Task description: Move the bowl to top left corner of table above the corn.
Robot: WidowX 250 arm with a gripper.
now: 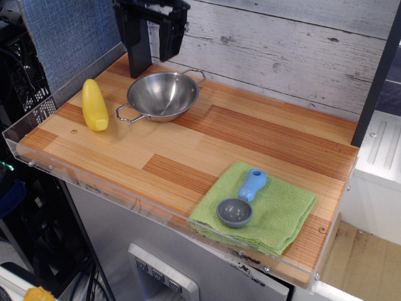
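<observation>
The shiny steel bowl with two wire loop handles sits on the wooden table near its back left corner. The yellow corn lies just left of it, apart from it. My gripper hangs open and empty above the bowl's back rim, its two black fingers spread wide and clear of the bowl.
A green cloth lies at the front right with a small grey scoop with a blue handle on it. A clear acrylic rim edges the table. A plank wall stands behind.
</observation>
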